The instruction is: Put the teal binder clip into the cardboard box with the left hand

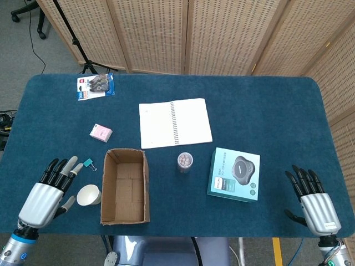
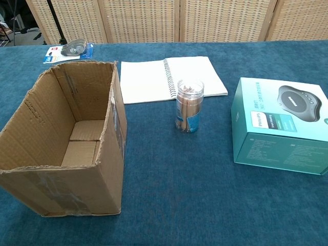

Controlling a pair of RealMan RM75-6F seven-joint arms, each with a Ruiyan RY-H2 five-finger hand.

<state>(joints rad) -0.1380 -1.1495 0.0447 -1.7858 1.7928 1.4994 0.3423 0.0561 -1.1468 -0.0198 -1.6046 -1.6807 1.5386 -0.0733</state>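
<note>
The teal binder clip [image 1: 89, 163] lies on the blue table just left of the open cardboard box [image 1: 125, 187], which is empty inside [image 2: 82, 141]. My left hand [image 1: 46, 192] hovers at the near left, fingers spread, its fingertips [image 1: 71, 164] a short way left of the clip and apart from it. At the near right corner my right hand [image 1: 312, 200] is also open and holds nothing. Neither hand shows in the chest view, and the clip is hidden there behind the box.
A small white cup [image 1: 89, 194] stands between my left hand and the box. A pink pad [image 1: 101, 132], a blister pack [image 1: 95, 86], an open notebook [image 1: 175, 122], a jar [image 1: 184, 162] and a teal product box [image 1: 235, 174] lie around.
</note>
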